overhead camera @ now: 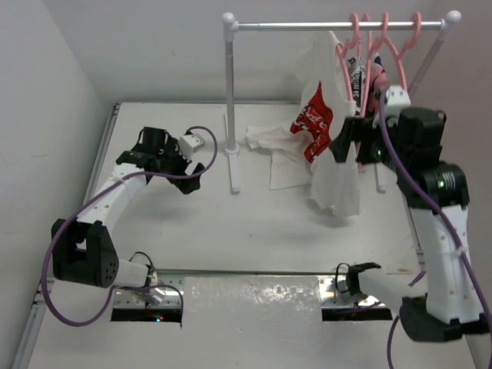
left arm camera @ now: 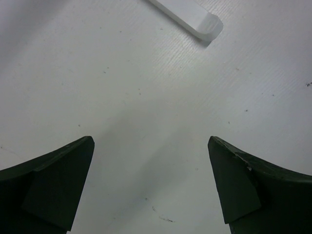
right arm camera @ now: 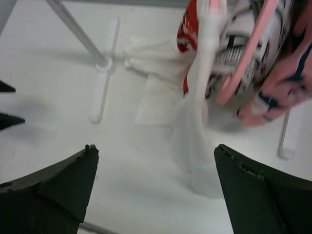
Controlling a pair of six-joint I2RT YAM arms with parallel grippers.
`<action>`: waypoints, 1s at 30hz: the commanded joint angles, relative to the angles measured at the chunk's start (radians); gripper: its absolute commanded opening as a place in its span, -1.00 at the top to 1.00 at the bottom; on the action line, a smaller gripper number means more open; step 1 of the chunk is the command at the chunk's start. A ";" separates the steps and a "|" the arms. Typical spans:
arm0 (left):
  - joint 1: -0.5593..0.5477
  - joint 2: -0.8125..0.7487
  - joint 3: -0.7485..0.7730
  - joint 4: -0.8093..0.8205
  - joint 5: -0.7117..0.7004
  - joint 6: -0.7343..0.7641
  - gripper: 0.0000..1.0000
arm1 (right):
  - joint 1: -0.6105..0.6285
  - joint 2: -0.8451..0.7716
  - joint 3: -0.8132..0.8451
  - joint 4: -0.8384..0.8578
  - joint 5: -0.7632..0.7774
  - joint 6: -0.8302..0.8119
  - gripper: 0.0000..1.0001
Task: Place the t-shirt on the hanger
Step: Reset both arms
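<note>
The white t-shirt (overhead camera: 332,165) with a red graphic (overhead camera: 315,123) hangs by the leftmost pink hanger (overhead camera: 354,58) on the rail, and part of it trails onto the table (overhead camera: 284,161). My right gripper (overhead camera: 350,146) is open and empty right beside the hanging cloth. In the right wrist view the gripper (right arm camera: 156,148) faces the hanging shirt (right arm camera: 197,126), with a pink hanger (right arm camera: 246,61) above it. My left gripper (overhead camera: 192,171) is open and empty over bare table at the left, and it also shows in the left wrist view (left arm camera: 151,141).
A white clothes rack (overhead camera: 231,100) stands at the back, with a foot (left arm camera: 187,14) near my left gripper. Other pink hangers (overhead camera: 400,46) carry a black-and-white garment (right arm camera: 243,34) and a pink-and-navy garment (right arm camera: 287,83). A bubble-wrap sheet (overhead camera: 254,300) lies at the near edge.
</note>
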 commanded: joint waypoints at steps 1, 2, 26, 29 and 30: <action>0.021 -0.060 -0.037 0.033 -0.018 -0.030 -0.99 | 0.003 -0.140 -0.203 -0.036 -0.035 -0.012 -0.98; 0.022 -0.081 -0.050 0.045 -0.038 -0.034 -0.99 | 0.003 -0.211 -0.324 -0.039 -0.040 -0.005 -0.98; 0.076 -0.362 -0.445 0.248 -0.310 -0.066 -1.00 | 0.002 -0.550 -1.325 0.358 0.222 0.421 -0.98; 0.079 -0.363 -0.445 0.246 -0.305 -0.070 -1.00 | 0.002 -0.556 -1.320 0.362 0.221 0.412 -0.98; 0.084 -0.365 -0.446 0.248 -0.304 -0.070 -1.00 | 0.003 -0.559 -1.322 0.367 0.218 0.407 -0.98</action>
